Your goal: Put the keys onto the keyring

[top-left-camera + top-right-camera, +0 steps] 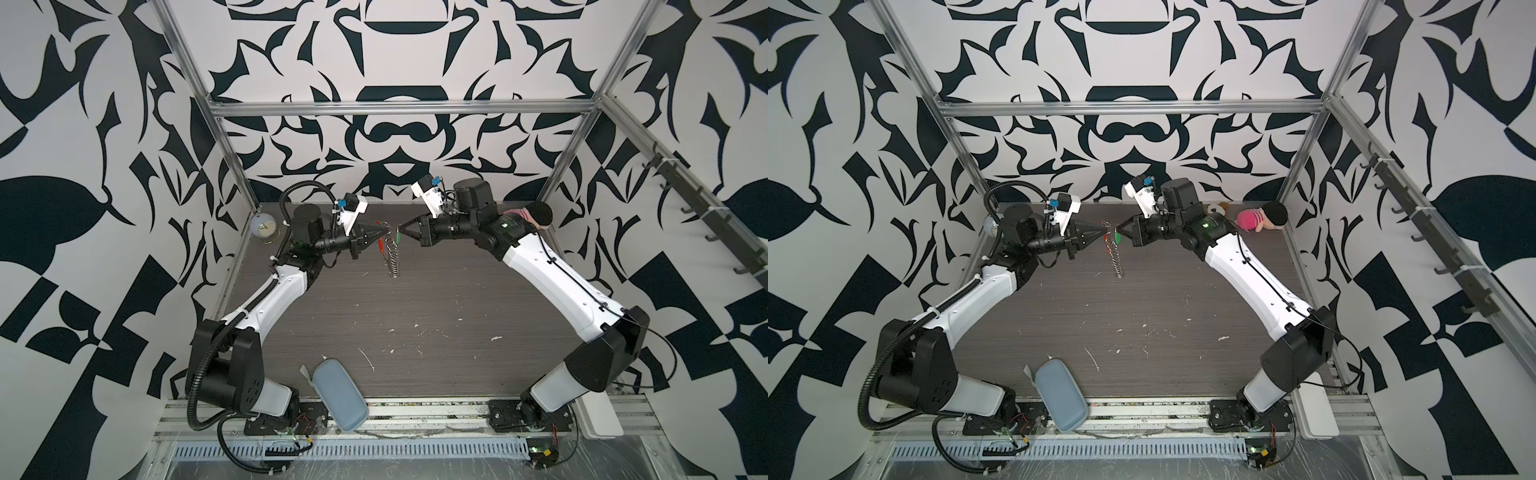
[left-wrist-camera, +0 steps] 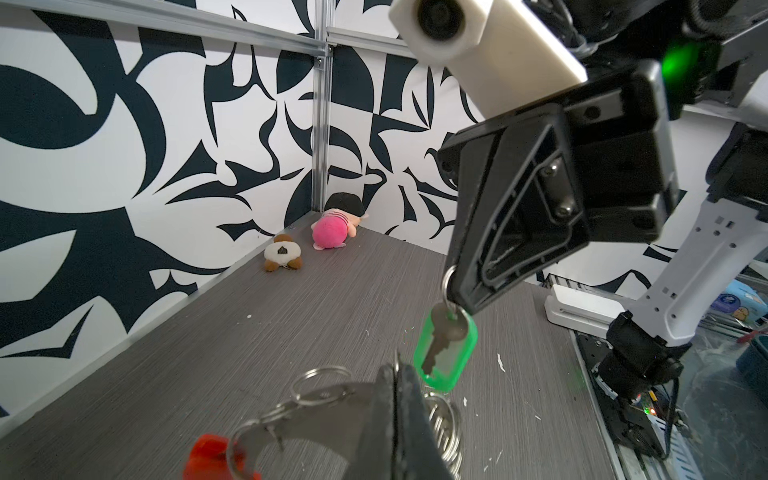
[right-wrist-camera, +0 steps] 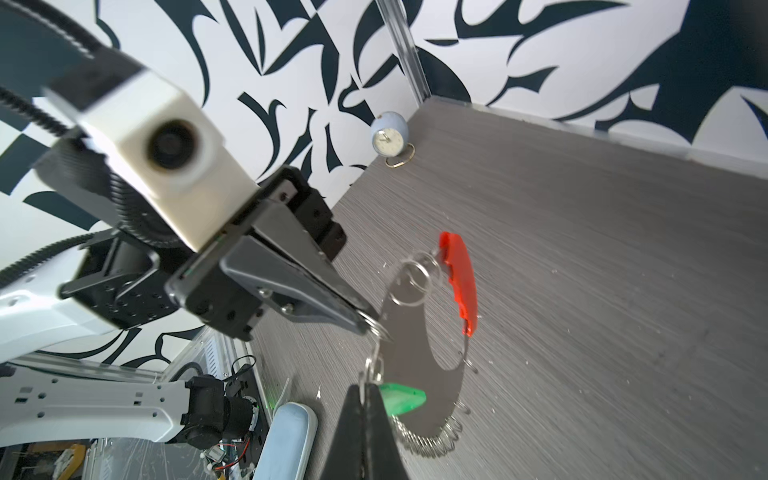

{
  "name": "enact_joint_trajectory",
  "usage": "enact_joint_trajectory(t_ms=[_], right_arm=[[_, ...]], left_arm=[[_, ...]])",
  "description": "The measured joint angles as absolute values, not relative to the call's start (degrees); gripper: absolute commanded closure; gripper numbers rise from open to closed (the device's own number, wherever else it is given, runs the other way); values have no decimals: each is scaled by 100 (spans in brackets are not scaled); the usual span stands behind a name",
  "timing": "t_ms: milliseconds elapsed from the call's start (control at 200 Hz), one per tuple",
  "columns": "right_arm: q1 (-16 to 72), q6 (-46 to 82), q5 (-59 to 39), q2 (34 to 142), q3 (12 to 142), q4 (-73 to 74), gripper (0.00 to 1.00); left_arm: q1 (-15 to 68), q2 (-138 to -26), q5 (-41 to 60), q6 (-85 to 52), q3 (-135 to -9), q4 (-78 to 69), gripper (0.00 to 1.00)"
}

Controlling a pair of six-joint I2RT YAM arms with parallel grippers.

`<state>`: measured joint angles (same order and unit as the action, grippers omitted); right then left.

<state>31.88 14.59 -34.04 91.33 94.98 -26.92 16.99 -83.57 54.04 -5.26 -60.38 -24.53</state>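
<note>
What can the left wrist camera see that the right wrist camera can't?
Only the left wrist view shows the pink doll and the little bear in the corner. Only the right wrist view shows the alarm clock and the blue case. Both show the left end effector shut on the keyring with its red bar, and the right end effector pinching the ring of the green-tagged keys.

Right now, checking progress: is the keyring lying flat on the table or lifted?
Lifted: the left claw pinches the keyring, which dangles; table contact cannot tell.
</note>
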Motion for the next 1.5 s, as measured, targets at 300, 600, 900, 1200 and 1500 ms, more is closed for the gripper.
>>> enact_joint_trajectory(t_ms=[300, 600, 900, 1200, 1500], right_arm=[[3350, 1052, -3310, 9553, 10007, -3044, 100], [3387, 923, -3166, 9760, 10333, -3326, 100], [3426, 882, -2928, 9996, 10744, -3658, 100], [3476, 880, -2821, 10134, 10914, -3844, 100], [3553, 1083, -2379, 10208, 10978, -3966, 100]], left_arm=[[1699, -8357, 5433, -561, -6042, -2440, 100], [1699, -8355, 5450, -561, -6042, -2436, 100], [1684, -8355, 5439, -558, -6042, -2418, 100], [1662, -8355, 5402, -556, -6042, -2285, 100], [1656, -8368, 5301, -554, -6045, -2185, 100]])
